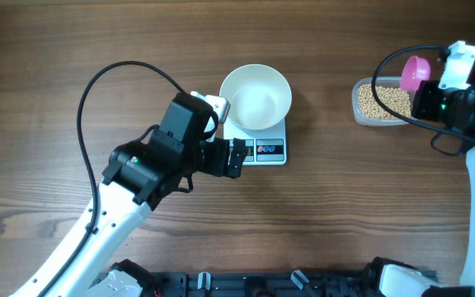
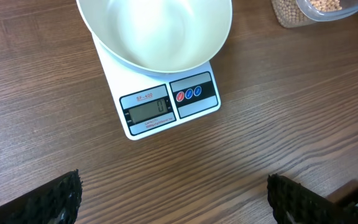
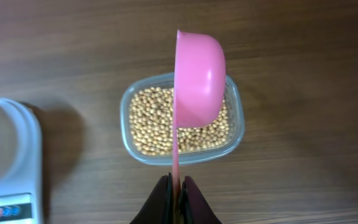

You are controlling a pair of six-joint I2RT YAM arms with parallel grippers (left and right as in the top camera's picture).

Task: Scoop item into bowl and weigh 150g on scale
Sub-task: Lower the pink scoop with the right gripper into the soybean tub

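Note:
The white bowl stands on the small white scale, and I see nothing inside it. In the left wrist view the bowl is above the scale's display, which reads zero. My left gripper hovers just left of the scale's front, open, with bare wood between its fingers. The beige beans lie in a clear tub at the right. My right gripper is shut on the thin handle of a pink scoop, which hangs on its side above the beans.
The clear tub's rim lies well below my right fingers. In the right wrist view the scale's edge shows at the far left. A black cable loops over the table behind the left arm.

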